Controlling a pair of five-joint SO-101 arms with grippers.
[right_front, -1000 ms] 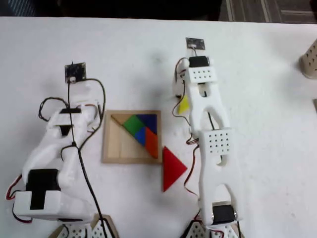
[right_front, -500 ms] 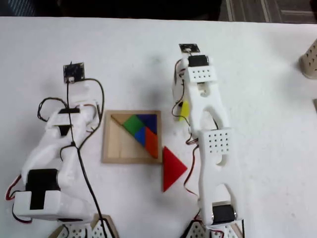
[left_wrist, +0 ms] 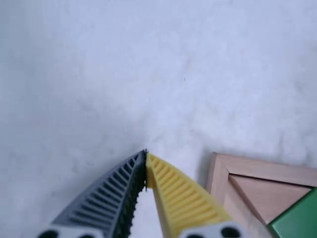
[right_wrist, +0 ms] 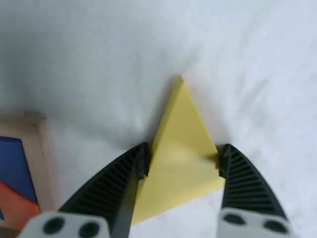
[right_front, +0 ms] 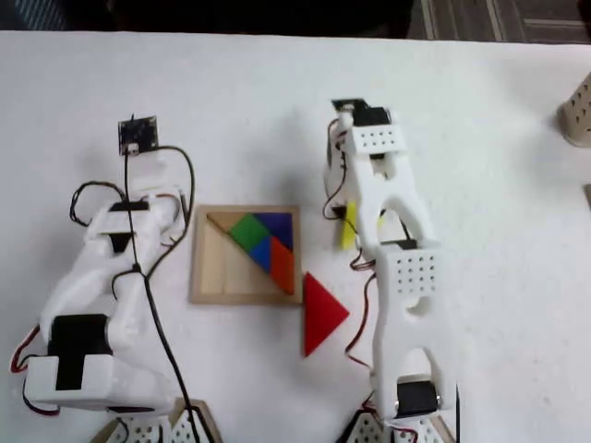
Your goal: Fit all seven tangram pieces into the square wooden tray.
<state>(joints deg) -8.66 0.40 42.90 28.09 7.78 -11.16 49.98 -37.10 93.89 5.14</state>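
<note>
We are observing the right gripper [right_wrist: 182, 159] closed on the yellow triangle [right_wrist: 184, 144]. Its two black fingers are pressing against opposite edges of the piece, and one corner is pointing out beyond the fingertips. In the high view this triangle is appearing as a narrow strip under the right arm, just to the right of the square wooden tray [right_front: 240, 298] and apart from its rim. It is casting a shadow on the white table [right_front: 231, 111], but we are not able to tell whether it is clear of the surface.

We are seeing the left gripper [left_wrist: 145, 154] fully closed, its grey and yellow fingers meeting at the tips with nothing between them. It is hanging over the table just beside the tray's upper left corner as the high view shows it.

Inside the tray, the green piece [right_front: 246, 231], the blue piece [right_front: 277, 226] and the orange piece [right_front: 282, 263] are lying together against the side nearest the right arm. The remaining area is showing a dark blue piece in the upper right corner and otherwise a wood-coloured surface.

The red triangle [right_front: 319, 314] is lying flat on the table, just beside the tray corner nearest the right arm's base.
</note>
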